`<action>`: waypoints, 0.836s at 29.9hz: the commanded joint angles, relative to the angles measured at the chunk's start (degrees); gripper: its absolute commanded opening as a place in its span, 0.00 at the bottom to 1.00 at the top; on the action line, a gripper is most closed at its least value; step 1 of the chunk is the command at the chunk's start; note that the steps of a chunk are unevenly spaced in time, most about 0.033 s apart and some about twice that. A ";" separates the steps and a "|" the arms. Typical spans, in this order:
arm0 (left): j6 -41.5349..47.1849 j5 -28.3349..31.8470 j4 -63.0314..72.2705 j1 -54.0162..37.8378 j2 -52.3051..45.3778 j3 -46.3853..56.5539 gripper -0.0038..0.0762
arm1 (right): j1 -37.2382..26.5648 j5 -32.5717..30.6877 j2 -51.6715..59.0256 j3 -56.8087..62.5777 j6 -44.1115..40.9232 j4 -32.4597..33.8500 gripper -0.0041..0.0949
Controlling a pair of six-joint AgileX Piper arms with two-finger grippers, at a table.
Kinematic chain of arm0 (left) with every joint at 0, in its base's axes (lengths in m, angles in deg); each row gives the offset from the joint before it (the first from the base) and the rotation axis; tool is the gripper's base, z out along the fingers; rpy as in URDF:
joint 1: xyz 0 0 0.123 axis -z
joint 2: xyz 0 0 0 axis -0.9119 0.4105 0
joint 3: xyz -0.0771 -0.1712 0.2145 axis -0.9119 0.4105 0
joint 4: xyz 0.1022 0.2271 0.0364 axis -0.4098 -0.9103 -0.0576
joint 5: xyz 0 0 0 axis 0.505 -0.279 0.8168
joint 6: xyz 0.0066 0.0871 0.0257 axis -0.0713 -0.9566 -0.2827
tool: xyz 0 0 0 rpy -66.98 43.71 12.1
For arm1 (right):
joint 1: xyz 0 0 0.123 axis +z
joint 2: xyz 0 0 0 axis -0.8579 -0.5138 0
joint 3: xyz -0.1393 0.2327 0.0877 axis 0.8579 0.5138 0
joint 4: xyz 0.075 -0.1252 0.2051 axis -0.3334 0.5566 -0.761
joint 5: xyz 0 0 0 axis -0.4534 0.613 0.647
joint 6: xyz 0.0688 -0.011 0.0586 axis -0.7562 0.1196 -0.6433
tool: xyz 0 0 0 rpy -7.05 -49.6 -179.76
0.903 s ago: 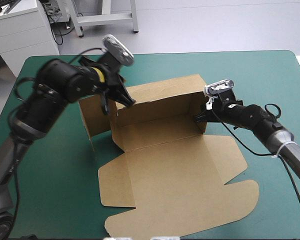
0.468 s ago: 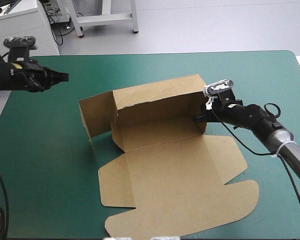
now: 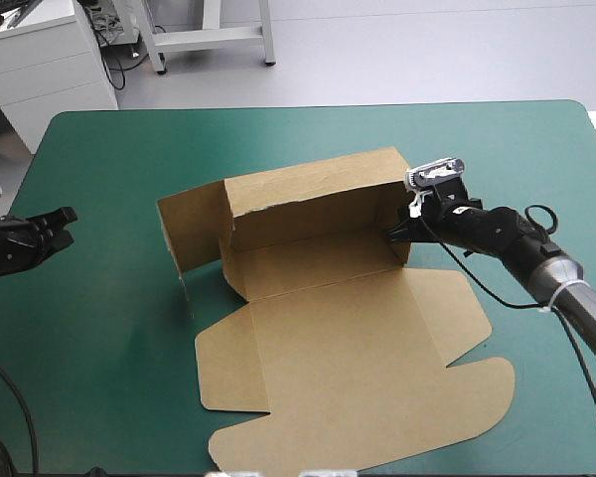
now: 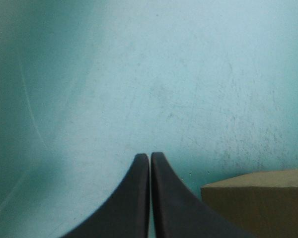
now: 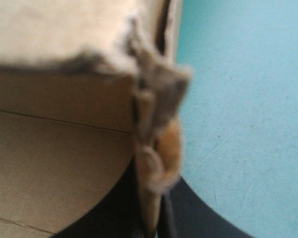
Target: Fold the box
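Action far left: the left gripper (image 3: 65,216) hovers over bare teal-green cover (image 3: 109,348), fingers (image 4: 137,198) together, empty. Centre, the box (image 3: 318,288): back wall up, left flap (image 3: 191,234) loose, lid flat. Then the right gripper (image 3: 395,235) clamps the right end wall. Wall-raising step, I'd judge; next, that flap needs tucking.

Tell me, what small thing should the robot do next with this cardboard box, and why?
Probably swing the left claw over to the box's left flap and push it inward. The right claw is shut on the right wall, holding that corner up, while the left flap stands splayed outward and the left claw sits shut over the teal-green cover, clear of the box.
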 commanded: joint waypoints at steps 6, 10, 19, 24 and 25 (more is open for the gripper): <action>-2.02 6.58 5.68 -0.82 -2.34 5.16 0.04 | 0.01 -10.25 1.30 -10.42 -16.72 10.93 0.02; -2.02 6.71 5.81 -0.68 -2.34 5.38 0.04 | 0.01 -22.46 1.30 -20.57 -32.00 23.79 0.02; -1.92 6.60 5.81 -0.68 -1.90 5.53 0.04 | 0.01 -46.69 1.30 -29.97 -44.02 30.29 0.02; -1.81 6.60 5.81 -0.68 -1.90 5.53 0.04 | 0.01 -53.02 0.11 -28.44 -46.50 29.80 0.02; -1.81 6.49 5.81 -0.68 -1.90 5.53 0.04 | 0.01 -53.03 -0.19 -28.15 -46.86 29.62 0.02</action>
